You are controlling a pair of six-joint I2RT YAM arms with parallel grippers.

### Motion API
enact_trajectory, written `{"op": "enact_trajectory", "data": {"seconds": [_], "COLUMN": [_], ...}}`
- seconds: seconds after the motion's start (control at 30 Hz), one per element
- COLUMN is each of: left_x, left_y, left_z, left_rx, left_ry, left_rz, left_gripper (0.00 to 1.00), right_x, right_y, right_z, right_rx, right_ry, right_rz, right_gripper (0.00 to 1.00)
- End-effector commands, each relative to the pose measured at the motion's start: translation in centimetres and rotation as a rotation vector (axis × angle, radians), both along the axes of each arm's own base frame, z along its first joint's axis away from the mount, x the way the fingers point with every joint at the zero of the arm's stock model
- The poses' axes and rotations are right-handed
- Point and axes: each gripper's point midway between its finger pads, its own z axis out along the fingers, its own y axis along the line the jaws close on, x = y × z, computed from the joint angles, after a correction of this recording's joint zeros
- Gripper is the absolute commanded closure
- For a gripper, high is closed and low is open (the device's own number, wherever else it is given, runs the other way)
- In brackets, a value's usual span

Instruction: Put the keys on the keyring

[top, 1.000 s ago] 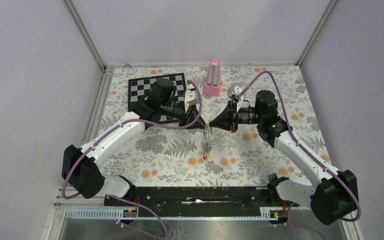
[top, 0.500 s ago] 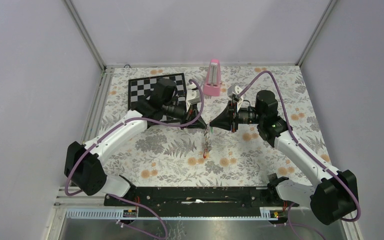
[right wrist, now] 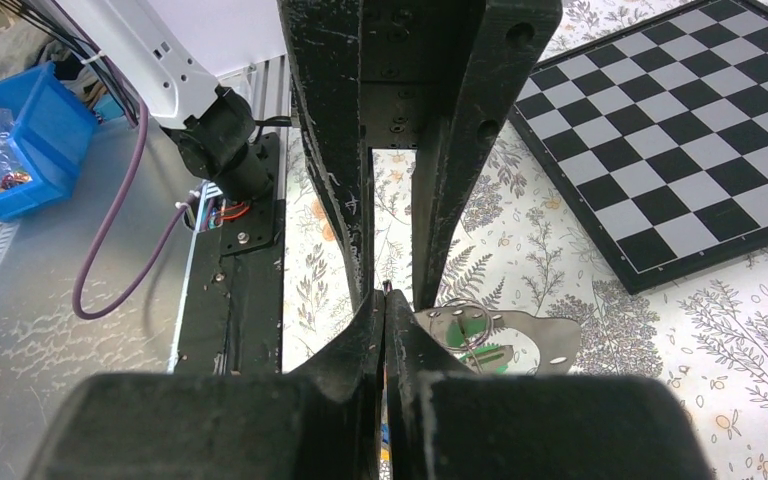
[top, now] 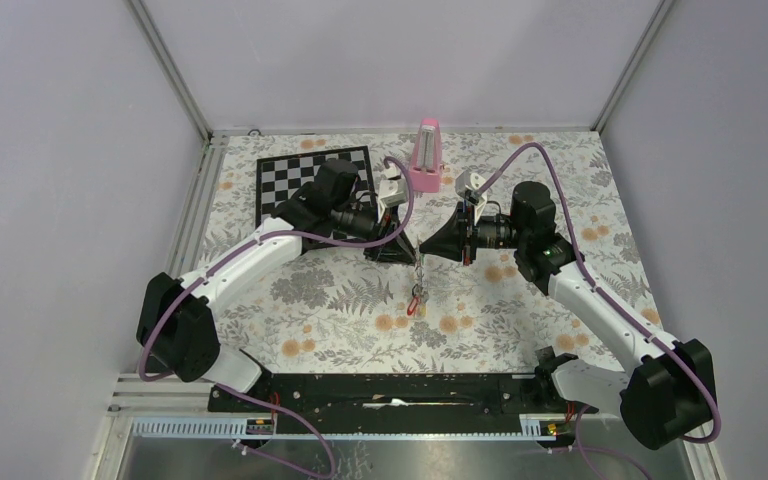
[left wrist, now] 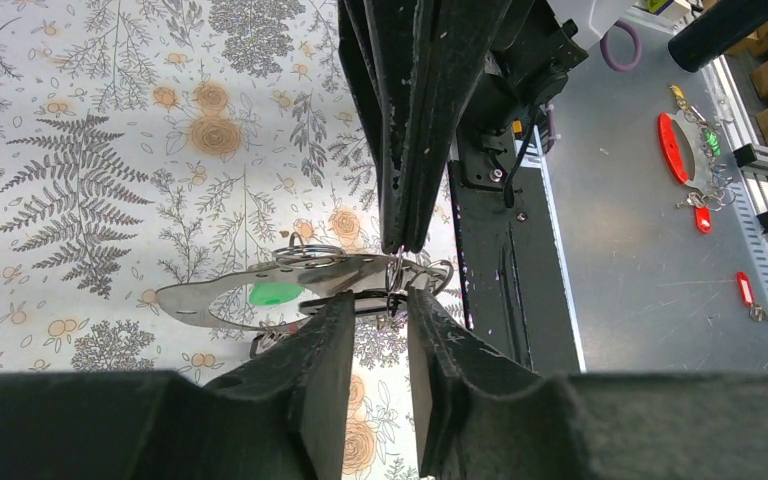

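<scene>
My two grippers meet tip to tip above the middle of the table. The right gripper is shut on the top of the keyring, whose thin wire loops show at the jaw tips. From it hangs a bunch of keys with a red tag lowest, plus a flat silver plate and a green tag. The left gripper faces it, open. Its fingertips stand either side of a small ring, with flowered cloth showing in the gap. The same plate appears in the right wrist view, beside my right gripper.
A chessboard lies at the back left and a pink metronome stands behind the grippers. A black rail runs along the near edge. Red-tagged keys lie on the grey bench beyond it, and a blue bin stands there too.
The left arm has swung a little to the right and its wrist has turned. The bunch, slanted half a second ago, now hangs straight down. The right arm has held still.
</scene>
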Motion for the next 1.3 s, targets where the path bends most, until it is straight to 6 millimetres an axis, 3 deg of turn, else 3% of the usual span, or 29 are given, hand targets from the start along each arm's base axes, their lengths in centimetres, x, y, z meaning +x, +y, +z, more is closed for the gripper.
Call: {"op": "enact_trajectory", "data": {"seconds": [0.0,0.27,0.47,1.0,1.27], "left_x": [-0.1,0.1,0.5,0.1,0.1], "left_y": [-0.1,0.1,-0.2,-0.7,-0.7], "left_z": [2.3,2.9,3.3,2.3,2.2], "left_rx": [-0.052,-0.071,-0.091,-0.092,-0.089], "left_ry": [-0.090,-0.158,-0.179,-0.170,-0.179], "left_rz": [-0.028,-0.026,-0.019,-0.042,-0.047], "left_gripper": [0.67,0.54,0.52,0.70,1.00], "right_x": [0.2,0.2,0.2,0.2,0.3], "right_y": [-0.1,-0.1,0.0,-0.1,-0.2], "right_z": [1.3,1.0,0.8,0.7,0.8], "right_rx": [0.026,0.021,0.023,0.025,0.028], "right_ry": [-0.089,-0.077,-0.080,-0.082,-0.086], "right_rz": [-0.001,0.002,0.006,0.005,0.001], "right_gripper": [1.00,1.00,1.00,1.00,1.00]}}
